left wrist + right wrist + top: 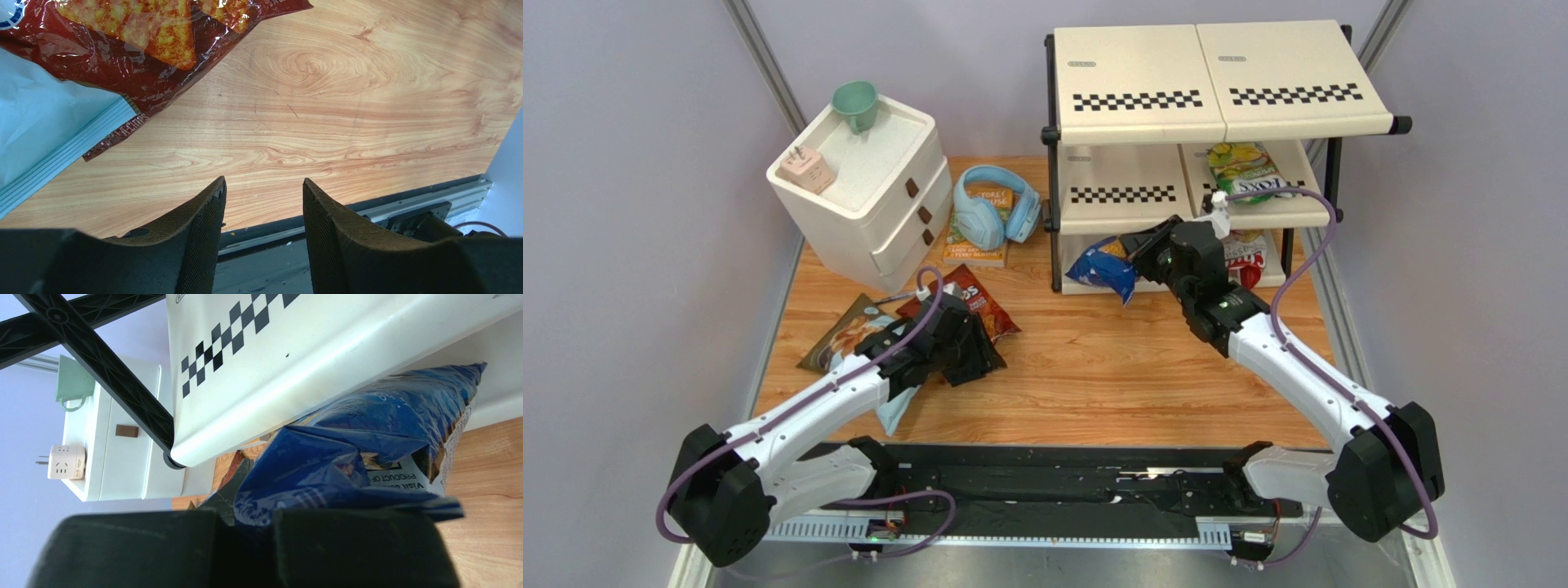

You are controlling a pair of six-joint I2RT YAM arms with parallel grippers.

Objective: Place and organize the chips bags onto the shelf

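Presently the right tool (1146, 254), clamped on the blue Doritos bag (1100, 270) at the shelf's (1136, 86) lower front, likely needs to push inward, while the left tool (263, 182) gapes empty by the red bag (141, 61).

The top view looks down from above and behind the 2 arms (817, 410), taking in the tabletop (1112, 368), shelf (1210, 86) and cabinet (860, 184). The left wrist view hangs close over the tabletop, facing the near rail (380, 208) past the left end effector (263, 184), and shares the red bag (123, 49) with the top view. The right wrist view, rolled sideways, sits tight behind the blue bag (368, 435), sharing it, shelf and cabinet with the top view.
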